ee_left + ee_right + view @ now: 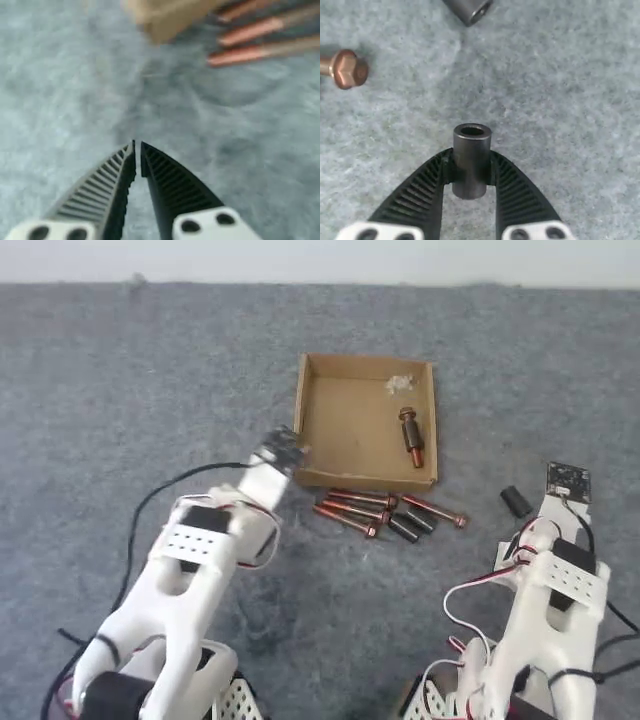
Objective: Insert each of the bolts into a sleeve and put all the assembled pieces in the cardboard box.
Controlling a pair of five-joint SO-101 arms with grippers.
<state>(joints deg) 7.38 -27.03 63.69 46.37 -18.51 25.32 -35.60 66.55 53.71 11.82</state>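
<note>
The cardboard box (317, 430) lies at the table's middle back, with one bolt-and-sleeve piece (411, 436) inside. Several copper bolts (348, 510) lie in front of the box, along with two black sleeves (411, 525). A third sleeve (516, 501) lies further right. My right gripper (471, 154) is shut on a black sleeve (471, 162), held upright just above the carpet. Beyond it are a bolt head (345, 69) and another sleeve (468, 9). My left gripper (137, 146) is shut with nothing in it, hovering near the box's front left corner (165, 17) and the bolts (255, 37).
Grey carpet (130, 390) covers the whole table, with open room on the left and behind the box. A black cable (150, 502) trails beside the left arm. The right arm (555, 610) stands at the front right, its gripper (566, 483) in front of the loose sleeve.
</note>
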